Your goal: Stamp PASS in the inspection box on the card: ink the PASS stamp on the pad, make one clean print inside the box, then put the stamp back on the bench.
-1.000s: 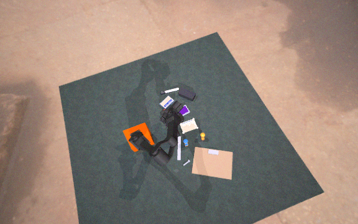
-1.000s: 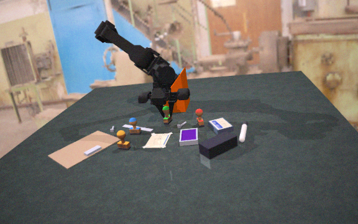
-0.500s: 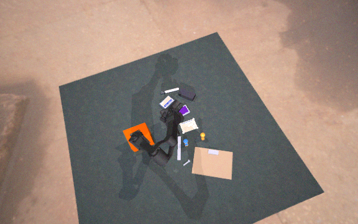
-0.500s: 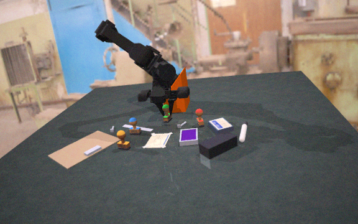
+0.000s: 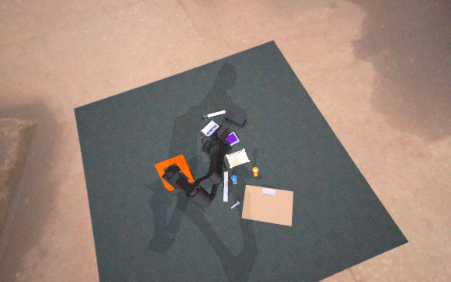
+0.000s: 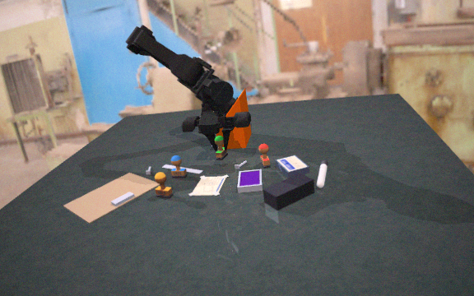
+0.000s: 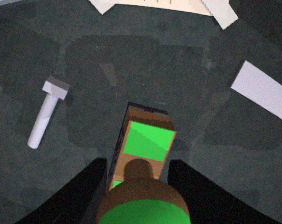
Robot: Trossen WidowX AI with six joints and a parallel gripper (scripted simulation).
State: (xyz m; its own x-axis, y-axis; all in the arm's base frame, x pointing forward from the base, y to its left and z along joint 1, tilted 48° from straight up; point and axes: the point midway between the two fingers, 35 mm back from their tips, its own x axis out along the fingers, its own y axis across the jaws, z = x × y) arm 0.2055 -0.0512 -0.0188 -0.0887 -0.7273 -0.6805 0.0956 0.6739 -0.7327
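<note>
A dark green bench top [image 6: 385, 164] carries a cluster of things at the frame's middle: a tan board [image 6: 97, 199] at left, a paper card [image 6: 209, 185], a purple ink pad [image 6: 249, 180], a dark block [image 6: 288, 191], a white cylinder [image 6: 322, 174], a blue-and-white box [image 6: 292, 164], a bolt [image 6: 240, 164], plus blue-topped [image 6: 176, 165], orange-topped [image 6: 161, 183] and red-topped [image 6: 264, 154] stamps.

black arm [image 5: 214, 166] reaches over cluttered dark green mat [image 5: 327, 188].
</note>
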